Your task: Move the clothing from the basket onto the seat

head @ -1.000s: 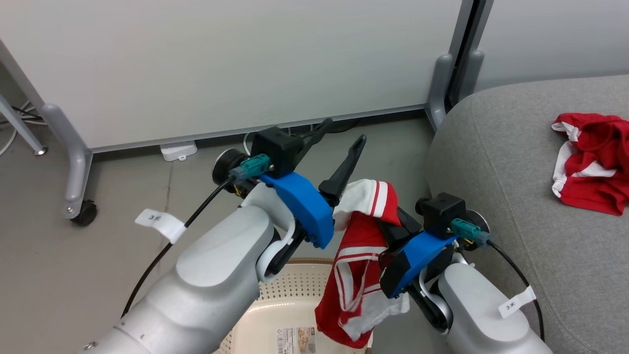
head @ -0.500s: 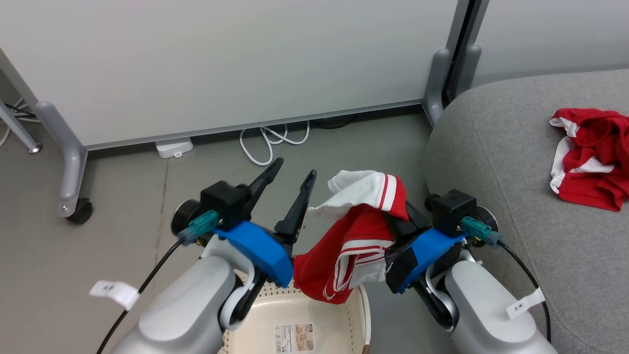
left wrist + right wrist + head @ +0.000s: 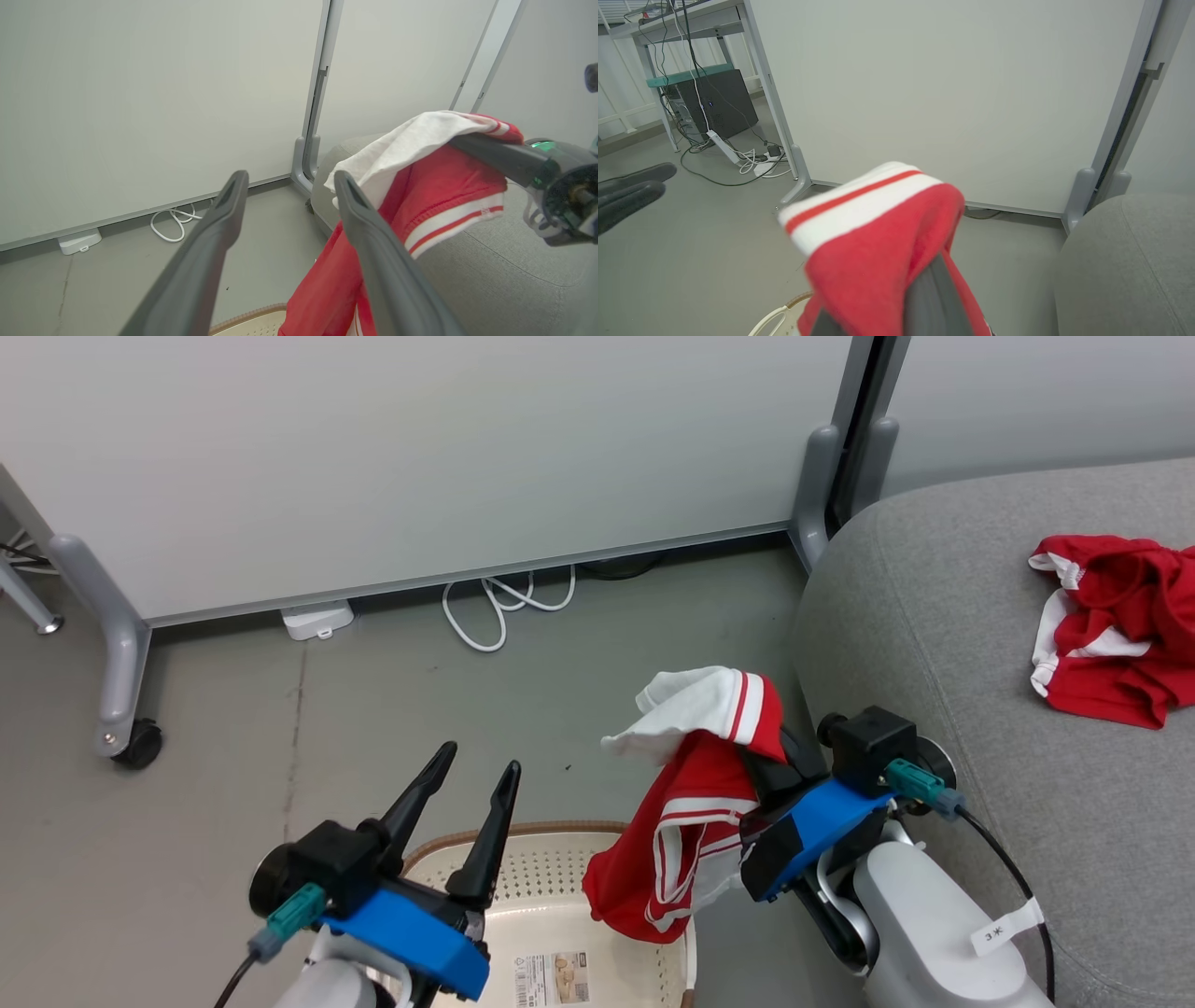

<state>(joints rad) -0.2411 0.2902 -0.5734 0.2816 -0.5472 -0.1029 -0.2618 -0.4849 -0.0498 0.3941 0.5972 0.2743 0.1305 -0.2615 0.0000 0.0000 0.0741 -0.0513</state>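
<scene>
The right gripper has its fingertips buried under the red-and-white garment, and where they end, can't tell. In the right wrist view that cloth is a close-up blur. The basket is chopped by the bottom edge, and its label print is too small to read. The second garment runs off the right edge.

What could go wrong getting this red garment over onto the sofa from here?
The red garment hangs loosely from the shut right gripper, so it may slip to the floor. Its hanging end is by the basket rim and could snag. Swung low, it might catch the sofa edge short of the seat.
</scene>
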